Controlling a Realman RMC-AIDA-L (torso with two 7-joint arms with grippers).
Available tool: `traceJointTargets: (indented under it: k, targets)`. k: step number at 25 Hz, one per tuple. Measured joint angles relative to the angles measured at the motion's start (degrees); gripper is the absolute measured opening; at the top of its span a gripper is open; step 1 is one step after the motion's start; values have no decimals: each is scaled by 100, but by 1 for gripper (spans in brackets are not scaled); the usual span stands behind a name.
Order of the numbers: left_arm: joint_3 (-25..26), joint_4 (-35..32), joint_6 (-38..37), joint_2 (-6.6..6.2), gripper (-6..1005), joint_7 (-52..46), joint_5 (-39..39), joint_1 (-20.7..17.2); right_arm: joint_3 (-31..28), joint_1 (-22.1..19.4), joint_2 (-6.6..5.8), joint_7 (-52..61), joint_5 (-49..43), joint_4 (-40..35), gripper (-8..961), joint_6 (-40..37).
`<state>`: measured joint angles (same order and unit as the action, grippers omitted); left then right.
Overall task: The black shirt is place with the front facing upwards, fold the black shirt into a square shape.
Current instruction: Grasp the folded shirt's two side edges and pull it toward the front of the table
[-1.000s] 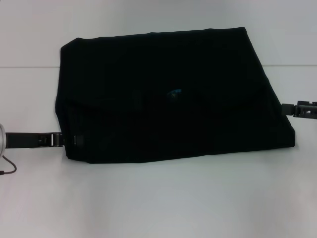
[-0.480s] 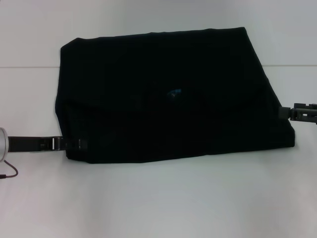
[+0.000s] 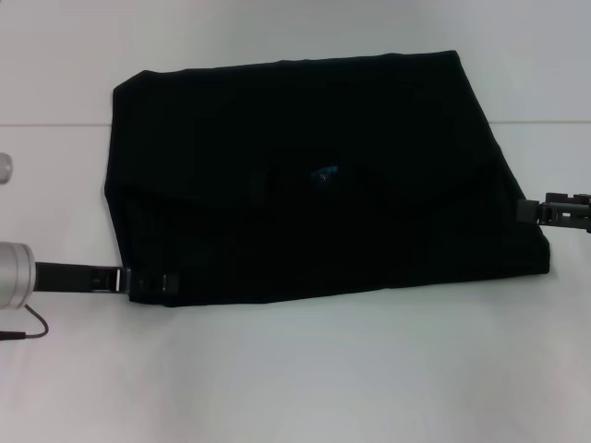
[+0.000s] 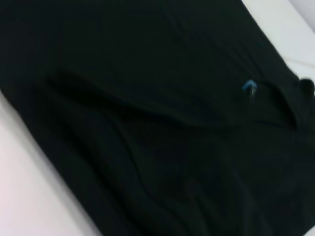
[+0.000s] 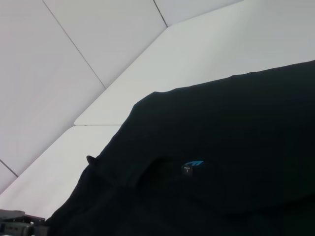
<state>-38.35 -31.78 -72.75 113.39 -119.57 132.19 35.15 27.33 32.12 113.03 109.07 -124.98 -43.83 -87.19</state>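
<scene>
Shirt: your black shirt lies flat on the white table, spread between both grippers.
Left gripper: tips at the shirt's near left corner; you cannot tell their state.
Right gripper: tips above the right edge; state unclear.
Blue mark: mid-shirt, between both fingertips.

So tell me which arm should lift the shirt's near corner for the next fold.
Probably the left. The left pincer sits right at the near-left corner of the black shirt, while the right pincer is at the right edge, farther from the near hem.
</scene>
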Motion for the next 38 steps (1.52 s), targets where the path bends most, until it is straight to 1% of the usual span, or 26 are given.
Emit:
traceJointTargets:
  k: [2,3,5,9,12,15,18,20,22,25,28,31,33,36,38]
  targets:
    - [-57,-16,27,8,617,0,0,0,0,-7,2,0,0,0,923,0]
    - [-116,-75,92,42,599,16,-9,-14,0,-14,2,0,0,0,923,1]
    - [-107,-106,112,51,563,21,-23,-26,0,-24,2,0,0,-1,923,0]
    - [-109,-117,124,54,372,17,-7,-19,0,-38,-45,29,1,-28,923,-6]
    - [-114,-115,109,48,234,4,-1,-3,-2,-44,-138,178,-34,-100,922,-8]
    - [-99,-102,79,31,99,-2,-22,4,-3,11,-230,641,-386,-391,922,-6]
    - [-86,-100,57,16,65,-6,-54,4,3,218,-248,1378,-1235,-898,922,-9]
    - [-86,-101,29,11,42,-14,-57,7,6,447,-242,1963,-1990,-1221,922,-14]
    - [-85,-104,10,7,31,-14,-58,10,12,691,-221,2452,-2708,-1378,922,-12]
    - [-85,-105,5,6,31,-14,-60,20,136,991,-155,2914,-3353,-1418,922,3]
    - [-81,-100,5,7,31,-14,-61,22,450,1142,-82,3122,-3534,-1266,923,167]
    - [-78,-96,6,7,31,-14,-62,22,564,1233,-23,3163,-3513,-947,924,439]
    - [-77,-95,7,7,31,-14,-62,21,570,1297,-15,3141,-3426,-661,920,585]
    - [-71,-100,7,7,31,-14,-64,20,582,1402,-56,3077,-3277,-140,915,821]
    - [-47,-103,7,7,31,-12,-69,19,592,1439,-56,3038,-3257,80,910,993]
